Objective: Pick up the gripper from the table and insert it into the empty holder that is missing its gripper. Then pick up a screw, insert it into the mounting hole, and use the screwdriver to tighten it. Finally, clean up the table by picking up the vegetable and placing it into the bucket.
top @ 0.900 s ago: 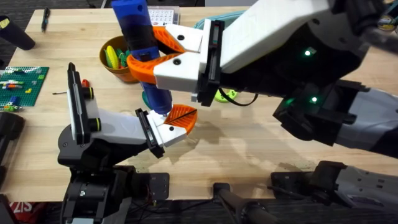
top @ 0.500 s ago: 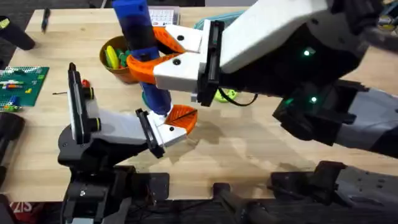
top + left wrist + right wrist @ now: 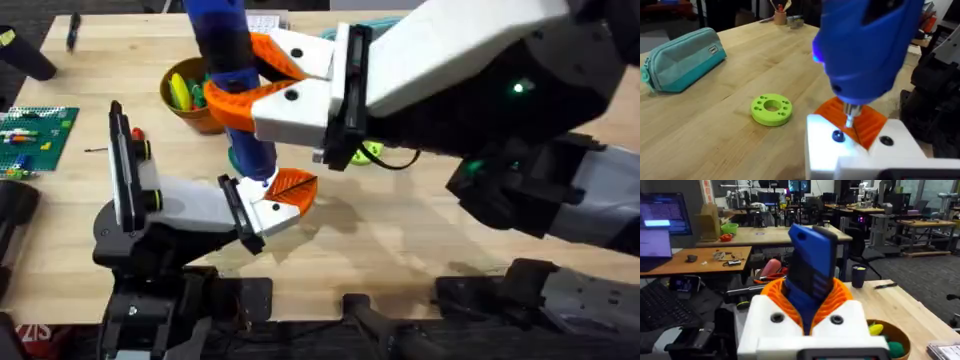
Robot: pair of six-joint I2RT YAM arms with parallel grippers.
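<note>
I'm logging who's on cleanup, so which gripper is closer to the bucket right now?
Right. The right gripper, shut on the screwdriver, sits right beside the bucket. The left gripper is nearer the table's front edge, farther from it.

No readable text except a few large white letters on the red item at bottom left. Small label on teal pouch (image 3: 684, 59) too blurred to make out; printed sheet (image 3: 262, 22) at table's (image 3: 400, 240) far edge likewise illegible; monitor (image 3: 662, 222) lines unreadable.
</note>
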